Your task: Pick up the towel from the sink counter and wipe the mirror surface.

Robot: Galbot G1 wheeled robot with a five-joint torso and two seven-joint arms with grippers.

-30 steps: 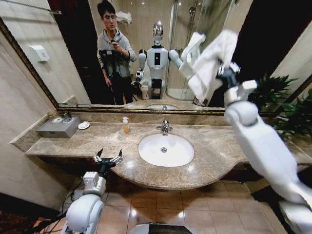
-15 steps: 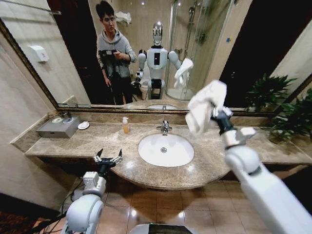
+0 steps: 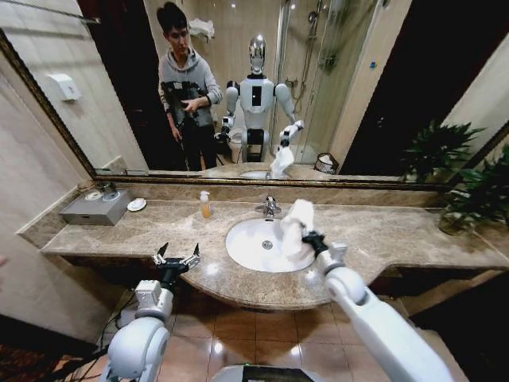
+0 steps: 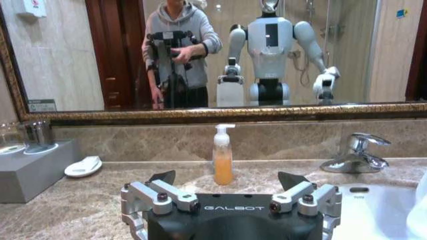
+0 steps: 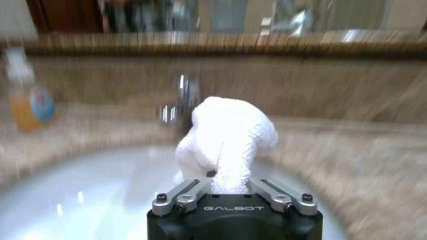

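Observation:
My right gripper (image 3: 308, 237) is shut on a bunched white towel (image 3: 296, 225), held low over the right part of the white basin (image 3: 254, 248) in the sink counter (image 3: 390, 232). In the right wrist view the towel (image 5: 225, 137) bulges out from between the fingers (image 5: 179, 196), with the chrome faucet (image 5: 181, 100) behind it. The towel is well below the mirror surface (image 3: 374, 87) and apart from it. My left gripper (image 3: 176, 258) stands open at the counter's front edge, left of the basin, and in its own wrist view the left gripper (image 4: 227, 176) holds nothing.
A soap bottle (image 3: 205, 205) stands left of the faucet (image 3: 269, 208). A grey tray with cups (image 3: 95, 208) and a soap dish (image 3: 137, 204) sit at the counter's left end. Plants (image 3: 469, 191) crowd the right end. Bare marble lies to the right of the basin.
My right arm has come down from high against the mirror to just over the basin, still holding the towel. The left arm has not moved.

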